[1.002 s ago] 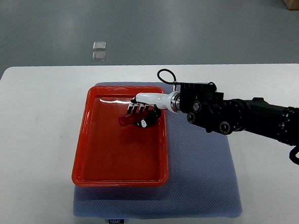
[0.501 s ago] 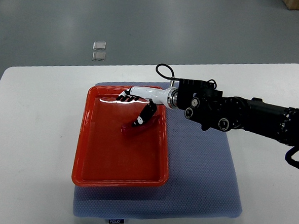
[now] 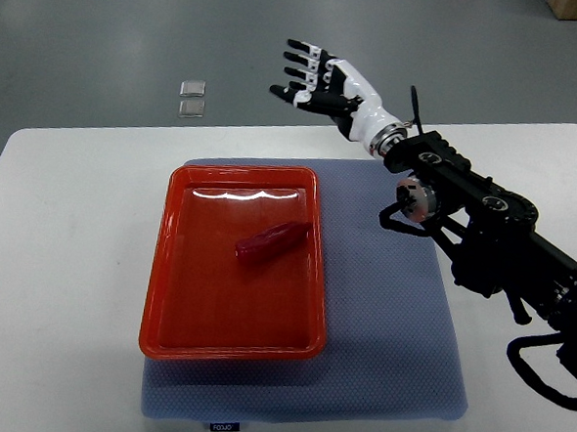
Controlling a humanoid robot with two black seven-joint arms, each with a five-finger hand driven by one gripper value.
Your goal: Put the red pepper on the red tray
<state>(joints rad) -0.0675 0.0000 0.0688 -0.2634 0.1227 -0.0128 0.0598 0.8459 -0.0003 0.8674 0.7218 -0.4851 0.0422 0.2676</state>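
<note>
Red pepper lay in red tray, frame centre-left. Right hand at upper centre, fingers spread wide, holding nothing.

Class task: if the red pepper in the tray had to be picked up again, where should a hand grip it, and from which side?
Grip the red pepper across its narrow middle, coming from above: it lies flat and elongated, diagonal in the red tray, walls blocking low approaches.

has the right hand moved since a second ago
Yes. The right hand has lifted off the red pepper and swung up past the red tray's far edge.
</note>
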